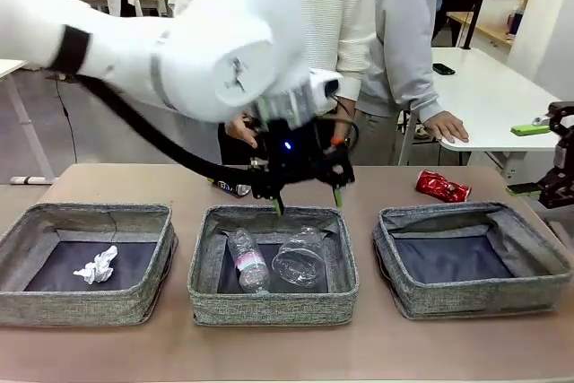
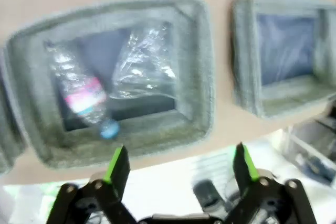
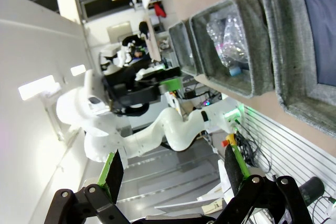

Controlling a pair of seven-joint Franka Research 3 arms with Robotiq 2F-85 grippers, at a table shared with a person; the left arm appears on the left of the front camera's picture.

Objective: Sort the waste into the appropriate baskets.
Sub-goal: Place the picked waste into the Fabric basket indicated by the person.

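Three grey baskets stand in a row. The left basket (image 1: pixel 27 230) holds a crumpled white tissue (image 1: pixel 97 266). In the middle basket (image 1: pixel 269 304) lie a clear bottle with a pink label (image 1: pixel 248 260) and a clear plastic cup; the left wrist view looks down on the same bottle (image 2: pixel 79 95) and cup. My left gripper (image 1: pixel 309 201) (image 2: pixel 181 153) hangs open and empty just above that basket's far rim. The right basket (image 1: pixel 475 298) holds nothing. A crushed red can (image 1: pixel 442 187) lies behind it. A dark can (image 1: pixel 231 187) peeks out behind the middle basket. My right gripper (image 1: pixel 527 160) (image 3: pixel 173 158) is open at the right edge.
Two people stand at the far side, one with a hand (image 1: pixel 446 127) on a white side table (image 1: pixel 489 96), the other with a hand (image 1: pixel 240 130) behind my left arm. The brown table (image 1: pixel 269 352) has bare room in front of the baskets.
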